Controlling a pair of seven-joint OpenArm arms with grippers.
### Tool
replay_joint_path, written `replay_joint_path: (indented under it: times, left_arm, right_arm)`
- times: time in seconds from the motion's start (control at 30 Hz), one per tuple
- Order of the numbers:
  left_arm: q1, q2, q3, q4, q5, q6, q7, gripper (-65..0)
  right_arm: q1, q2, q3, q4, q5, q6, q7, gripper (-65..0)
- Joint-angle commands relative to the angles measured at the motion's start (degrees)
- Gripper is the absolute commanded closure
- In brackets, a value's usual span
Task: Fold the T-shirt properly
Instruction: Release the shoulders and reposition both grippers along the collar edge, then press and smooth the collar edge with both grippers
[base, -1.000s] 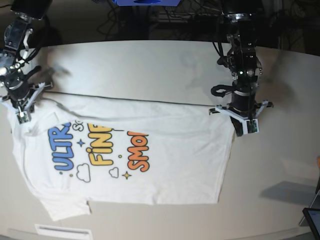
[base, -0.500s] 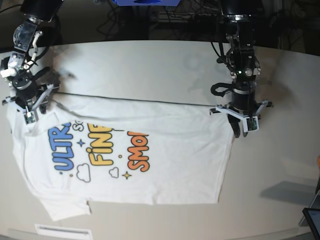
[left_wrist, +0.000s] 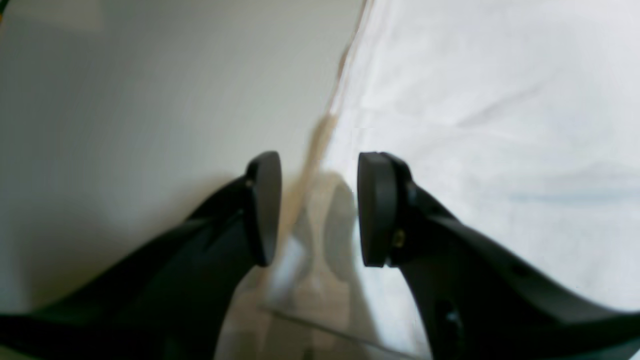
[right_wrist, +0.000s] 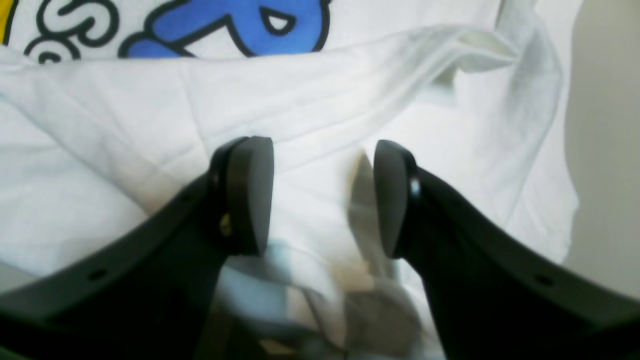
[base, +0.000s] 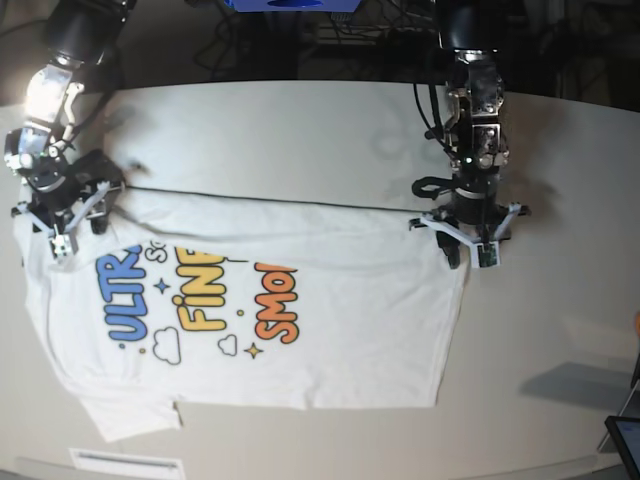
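Both grippers have spread and moved down over the T-shirt (base: 250, 300): left gripper (base: 470, 252) at three o'clock, right gripper (base: 62, 228) at nine; one long fold laid, most remains.

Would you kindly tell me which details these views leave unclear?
- T-shirt print, base view: the fold covers the word tops.
- Left wrist view: motion blur smears the T-shirt edge beneath the open left hand.
- Right wrist view: the blue lettering is cut off by the top edge; cloth below the open right hand is blurred.
- Neck label: not visible in any view.
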Motion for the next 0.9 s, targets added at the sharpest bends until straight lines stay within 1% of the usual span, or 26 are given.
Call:
replay_joint_path:
  times: [0.0,0.07,0.33,0.43,0.63,0.87]
  left_arm:
    - [-0.62,-0.19,0.85,0.31,0.17,-0.46,-1.69,-25.4]
    - [-0.45,-0.19,1.9,-0.83,0.26,-0.46,-1.69,-25.4]
    - [3.16,-0.46,1.29,-1.88,0.7,-0.46,-1.69,-25.4]
    - [5.09,-1.6,1.29,-1.0,0.7,-0.46,-1.69,-25.4]
    - [9.57,-1.69,1.29,3.04,0.7,-0.46,-1.69,-25.4]
    - [12.74,-1.86,1.29,5.68,0.79,-0.46,-1.69,-25.4]
  right_arm:
    - [0.43,0.6,0.19,0.11,0.02,-0.11,0.21,-31.0]
    - [0.17,0.6,0.19,-0.42,0.02,-0.11,0.21,-31.0]
    - [-2.47,0.6,0.19,-0.25,-0.07,-0.11,0.21,-31.0]
    - [-3.44,0.6,0.19,0.28,-0.07,-0.11,0.21,-31.0]
    - [-5.99,0.6,0.19,0.63,-0.07,-0.11,0.21,-31.0]
    - [-10.47,0.25,0.27,5.73,0.02,-0.11,0.12,-31.0]
